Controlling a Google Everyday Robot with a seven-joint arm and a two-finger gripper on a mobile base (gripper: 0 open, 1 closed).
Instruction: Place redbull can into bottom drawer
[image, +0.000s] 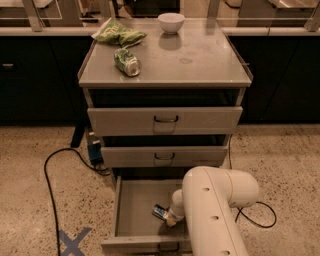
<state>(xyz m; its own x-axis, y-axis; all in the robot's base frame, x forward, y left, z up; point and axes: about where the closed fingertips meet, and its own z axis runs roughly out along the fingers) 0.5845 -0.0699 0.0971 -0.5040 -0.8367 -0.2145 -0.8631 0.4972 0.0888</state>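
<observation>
The bottom drawer is pulled open at the foot of the grey cabinet, with a flat grey floor. The redbull can lies in it, silver and blue, near the middle of the floor. My gripper reaches down into the drawer from the white arm at the lower right and sits right at the can's right end. The arm hides the drawer's right half.
On the cabinet top lie a green can with a silver top, a green crisp bag and a white bowl. Two shallower drawers are above, slightly open. A black cable and blue tape cross mark the floor at left.
</observation>
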